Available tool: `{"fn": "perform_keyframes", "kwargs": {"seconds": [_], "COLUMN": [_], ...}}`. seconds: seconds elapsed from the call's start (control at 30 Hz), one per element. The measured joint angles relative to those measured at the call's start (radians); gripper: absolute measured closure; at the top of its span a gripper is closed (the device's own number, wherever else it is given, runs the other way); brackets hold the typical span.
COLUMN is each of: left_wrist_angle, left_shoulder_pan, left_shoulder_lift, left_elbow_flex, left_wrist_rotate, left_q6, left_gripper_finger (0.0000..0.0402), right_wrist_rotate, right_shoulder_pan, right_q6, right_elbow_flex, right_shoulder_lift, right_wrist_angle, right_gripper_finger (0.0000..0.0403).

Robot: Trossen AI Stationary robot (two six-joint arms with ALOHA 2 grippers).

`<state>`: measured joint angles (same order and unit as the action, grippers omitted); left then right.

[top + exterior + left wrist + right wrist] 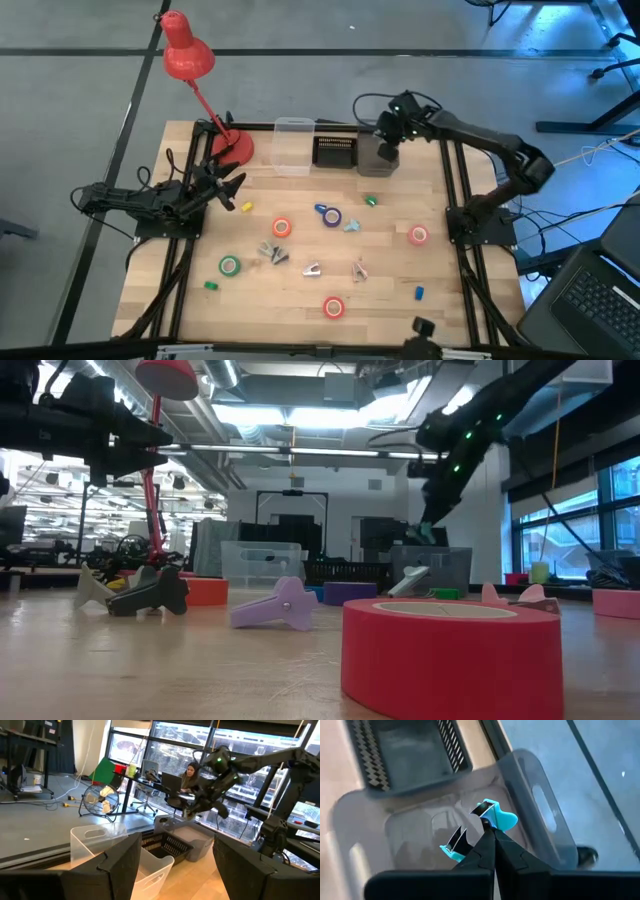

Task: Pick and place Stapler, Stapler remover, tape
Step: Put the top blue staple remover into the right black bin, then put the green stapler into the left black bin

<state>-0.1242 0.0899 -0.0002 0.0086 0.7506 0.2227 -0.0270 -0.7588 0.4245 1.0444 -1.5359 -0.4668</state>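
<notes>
Right end effector (492, 837) hangs above the smoky grey translucent plastic bin (530, 780) at the far edge of the wooden desk (300, 300), fingers pressed together and pinching a light-blue plastic staple remover (495, 817) by its hinge, claws hanging down over the bin's opening. Judged purpose: holding over the bin so a release drops the remover inside. A black slatted basket (410, 750) and a clear plastic bin (292, 145) sit beside it.

Left end effector (228, 190) waits near the red desk lamp (190, 60), fingers spread wide, holding nothing.

Tape rolls lie loose on the desk: red-orange rings (333, 307), a green ring (230, 265), a purple-blue ring (332, 216). No stapler can be picked out for certain.
</notes>
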Motion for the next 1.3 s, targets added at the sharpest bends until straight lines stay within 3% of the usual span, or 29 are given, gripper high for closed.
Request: {"fn": "perform_keyframes", "kwargs": {"seconds": [0.27,0.57,1.13,1.3], "left_wrist_angle": [0.000,0.000,0.000,0.000], "left_shoulder_pan": [0.000,0.000,0.000,0.000], "left_shoulder_lift": [0.000,0.000,0.000,0.000], "left_elbow_flex": [0.000,0.000,0.000,0.000], "left_wrist_rotate": [0.000,0.000,-0.012,-0.009], "left_q6": [0.000,0.000,0.000,0.000], "left_gripper_finger": [0.0164,0.0164,0.0164,0.0164], "right_wrist_rotate": [0.025,0.053,0.053,-0.017], "right_shoulder_pan": [-0.042,-0.058,-0.049,-0.006], "right_q6": [0.005,0.009,0.003,0.006], "right_elbow_flex": [0.001,0.001,0.017,0.069], "right_shoulder_lift": [-0.150,-0.228,-0.228,-0.154], "right_wrist_angle": [0.069,0.104,0.113,0.050], "right_gripper_finger": [0.0403,0.0403,0.0332,0.0324]}}
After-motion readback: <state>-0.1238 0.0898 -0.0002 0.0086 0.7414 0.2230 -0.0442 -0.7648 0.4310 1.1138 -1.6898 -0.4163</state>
